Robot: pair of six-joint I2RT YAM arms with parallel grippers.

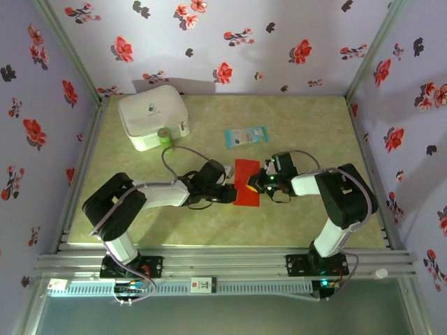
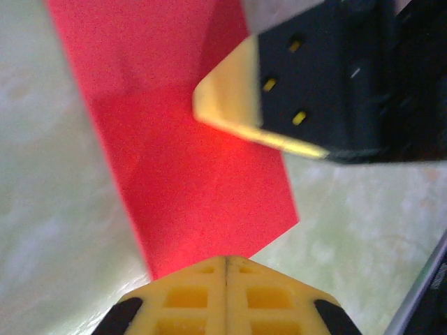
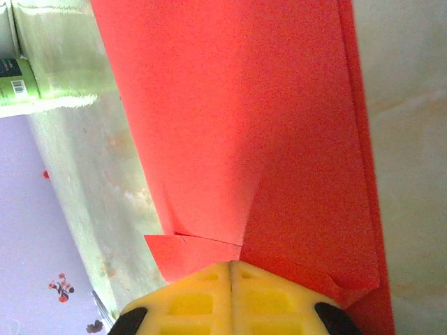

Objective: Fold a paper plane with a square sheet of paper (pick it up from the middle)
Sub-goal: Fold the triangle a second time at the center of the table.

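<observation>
Lying creased, the smooth red paper (image 1: 246,195) forms a narrow rectangle.

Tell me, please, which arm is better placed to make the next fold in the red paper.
Probably the right: the right tool, shut, sits on the red paper where creases meet, while the left tool, also shut, sits at the sheet's edge.

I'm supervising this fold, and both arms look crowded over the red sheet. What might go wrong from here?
1. The shut left fingers and shut right fingers sit close together over the red paper; a small misjudged move might knock them together.
2. The paper lies flat on the table; a sideways push may slide it rather than crease it.
3. A small bent flap beside the right fingers could get pressed into a stray crease.
</observation>
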